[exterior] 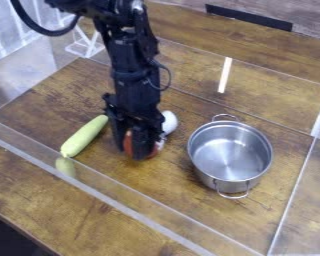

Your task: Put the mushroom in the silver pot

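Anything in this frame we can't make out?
- Fingers: camera view, their tips blend into the dark wrist and the mushroom, so contact points can't be seen.
- Mushroom: camera view, cap partly covered by the gripper; whether it touches the table can't be told.
- Arm's upper part: camera view, cut off by the top edge.
- Pale piece by the near plank seam: camera view, too small to identify.

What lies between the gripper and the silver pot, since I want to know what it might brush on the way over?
The mushroom's white stem lies between the gripper and the silver pot, in the camera view.
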{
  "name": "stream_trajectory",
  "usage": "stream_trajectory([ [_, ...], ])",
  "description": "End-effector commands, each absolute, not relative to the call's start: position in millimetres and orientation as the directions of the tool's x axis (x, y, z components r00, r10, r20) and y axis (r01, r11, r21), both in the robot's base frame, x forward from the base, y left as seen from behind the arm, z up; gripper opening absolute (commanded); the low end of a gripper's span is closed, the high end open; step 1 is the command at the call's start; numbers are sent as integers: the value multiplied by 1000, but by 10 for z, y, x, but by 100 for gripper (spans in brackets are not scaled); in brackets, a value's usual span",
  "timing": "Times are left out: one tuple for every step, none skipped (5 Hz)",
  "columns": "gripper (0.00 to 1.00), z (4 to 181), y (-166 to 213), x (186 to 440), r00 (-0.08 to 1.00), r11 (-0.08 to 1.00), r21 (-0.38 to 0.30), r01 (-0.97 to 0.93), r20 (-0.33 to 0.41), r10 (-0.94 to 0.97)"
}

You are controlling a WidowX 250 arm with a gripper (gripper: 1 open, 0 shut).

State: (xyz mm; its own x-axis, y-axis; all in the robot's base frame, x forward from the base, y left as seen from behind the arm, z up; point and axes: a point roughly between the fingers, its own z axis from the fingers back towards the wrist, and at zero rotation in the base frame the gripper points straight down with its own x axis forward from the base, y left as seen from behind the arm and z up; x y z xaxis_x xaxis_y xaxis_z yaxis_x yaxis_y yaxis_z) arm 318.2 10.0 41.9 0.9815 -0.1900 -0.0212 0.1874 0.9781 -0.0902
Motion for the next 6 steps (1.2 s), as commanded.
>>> stream_trajectory([
  [0,1012,38,3216,982,985,-29,172,87,-169],
  [0,1301,-169,3210,971,980,-11,200,137,-196],
  [0,1421,-424,3227,954,969,0,249,176,-245],
  [0,1323,-703,3275,930,946,-8,325,182,-318],
  [0,1175,-923,3326,911,925,-12,379,180,-371],
  [0,1145,-1080,3212,910,922,-9,387,166,-380],
])
